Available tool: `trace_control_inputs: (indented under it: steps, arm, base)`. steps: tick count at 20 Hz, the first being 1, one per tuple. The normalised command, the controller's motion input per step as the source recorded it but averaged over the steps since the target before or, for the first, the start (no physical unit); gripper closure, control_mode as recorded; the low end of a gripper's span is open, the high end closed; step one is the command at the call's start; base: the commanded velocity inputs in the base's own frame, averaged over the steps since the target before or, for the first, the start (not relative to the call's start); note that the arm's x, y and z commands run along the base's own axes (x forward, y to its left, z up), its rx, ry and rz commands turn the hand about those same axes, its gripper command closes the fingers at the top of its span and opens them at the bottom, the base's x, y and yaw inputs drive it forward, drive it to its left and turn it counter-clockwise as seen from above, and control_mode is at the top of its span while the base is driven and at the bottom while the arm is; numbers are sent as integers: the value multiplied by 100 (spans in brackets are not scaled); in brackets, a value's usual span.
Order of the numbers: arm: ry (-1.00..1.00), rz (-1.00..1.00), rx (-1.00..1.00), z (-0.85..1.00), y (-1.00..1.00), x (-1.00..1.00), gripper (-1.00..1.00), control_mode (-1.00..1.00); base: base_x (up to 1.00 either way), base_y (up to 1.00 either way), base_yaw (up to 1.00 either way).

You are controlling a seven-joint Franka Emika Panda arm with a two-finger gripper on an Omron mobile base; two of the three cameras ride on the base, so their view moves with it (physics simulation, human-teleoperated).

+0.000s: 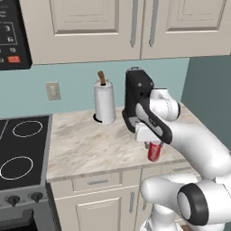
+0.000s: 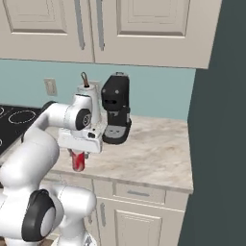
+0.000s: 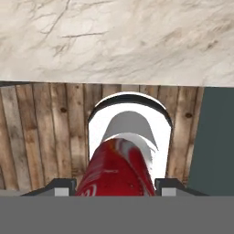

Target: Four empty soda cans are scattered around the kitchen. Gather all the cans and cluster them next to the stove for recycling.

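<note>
Red can (image 1: 154,151) sits pinched in my gripper (image 3: 117,185) at the counter (image 1: 85,144) edge, not yet beside the stove (image 1: 22,149).

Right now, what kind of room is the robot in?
A kitchen, it seems. There is a stove with ring burners, a marble-look counter with a paper-towel roll and a black coffee machine, and cream cabinets above. The gripper holds a red soda can.
</note>
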Motion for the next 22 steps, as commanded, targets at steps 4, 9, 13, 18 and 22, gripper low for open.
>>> trace_control_inputs:
  steps: [4, 9, 13, 18, 22]
  arm:
    - [0, 0, 0, 0, 0, 0, 100, 100]
    - [0, 0, 0, 0, 0, 0, 100, 100]
    - [0, 0, 0, 0, 0, 0, 100, 100]
    - [0, 0, 0, 0, 0, 0, 100, 100]
    - [0, 0, 0, 0, 0, 0, 100, 100]
  base:
    - [-75, 100, 0]
    - [-37, 100, 0]
    - [-3, 100, 0]
    - [0, 100, 0]
    - [1, 100, 0]
